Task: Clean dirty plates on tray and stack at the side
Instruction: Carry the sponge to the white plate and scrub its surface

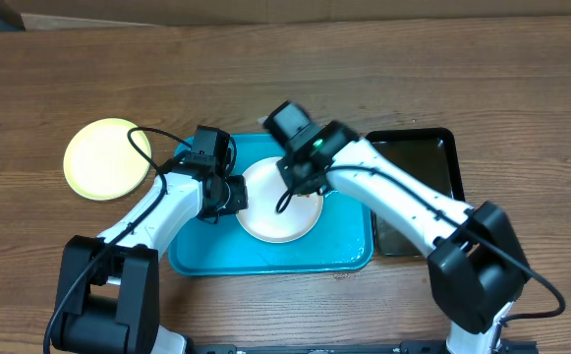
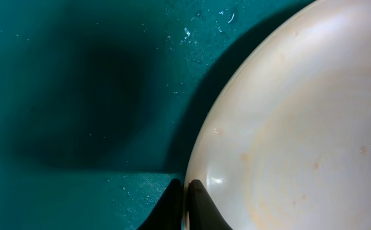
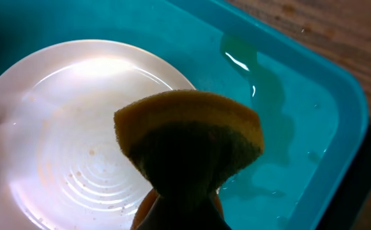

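Note:
A white plate [image 1: 275, 211] lies in the turquoise tray [image 1: 344, 251]. My left gripper [image 1: 234, 195] is shut on the plate's left rim, seen close in the left wrist view [image 2: 186, 191], where the plate [image 2: 300, 128] shows faint orange specks. My right gripper [image 1: 305, 182] is shut on a yellow-and-green sponge [image 3: 188, 137] held over the plate's right edge [image 3: 76, 140]. The plate still shows small specks and a faint smear. A pale lime-green plate [image 1: 106, 158] lies on the table to the left of the tray. A third plate is not in view.
A black tray [image 1: 423, 187] sits to the right of the turquoise tray. The tray floor [image 3: 281, 128] is wet, with water pooled near its rim. Wooden table [image 1: 364, 79] lies all around.

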Controlling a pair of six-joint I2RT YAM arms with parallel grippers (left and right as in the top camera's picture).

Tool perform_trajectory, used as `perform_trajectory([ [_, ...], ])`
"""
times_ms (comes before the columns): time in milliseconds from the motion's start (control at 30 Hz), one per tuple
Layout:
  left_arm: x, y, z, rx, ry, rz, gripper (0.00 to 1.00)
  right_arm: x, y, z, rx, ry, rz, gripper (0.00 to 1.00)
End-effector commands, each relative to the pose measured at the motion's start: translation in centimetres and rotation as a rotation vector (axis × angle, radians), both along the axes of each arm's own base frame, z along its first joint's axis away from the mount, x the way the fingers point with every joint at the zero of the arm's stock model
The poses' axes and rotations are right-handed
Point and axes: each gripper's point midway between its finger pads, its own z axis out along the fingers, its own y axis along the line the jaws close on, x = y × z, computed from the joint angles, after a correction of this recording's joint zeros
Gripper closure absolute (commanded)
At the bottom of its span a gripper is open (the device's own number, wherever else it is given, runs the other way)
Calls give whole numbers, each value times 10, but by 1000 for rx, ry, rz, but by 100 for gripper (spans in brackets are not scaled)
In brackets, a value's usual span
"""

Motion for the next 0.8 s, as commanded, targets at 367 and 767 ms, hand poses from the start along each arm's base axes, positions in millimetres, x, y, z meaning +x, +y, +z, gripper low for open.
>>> perform_trajectory([
  [367, 2, -1, 2, -13, 10, 19, 93, 11, -11, -38, -194, -55, 6, 96],
  [767, 2, -1, 2, -13, 9, 19, 94, -9, -1, -88, -175, 106, 67, 96],
])
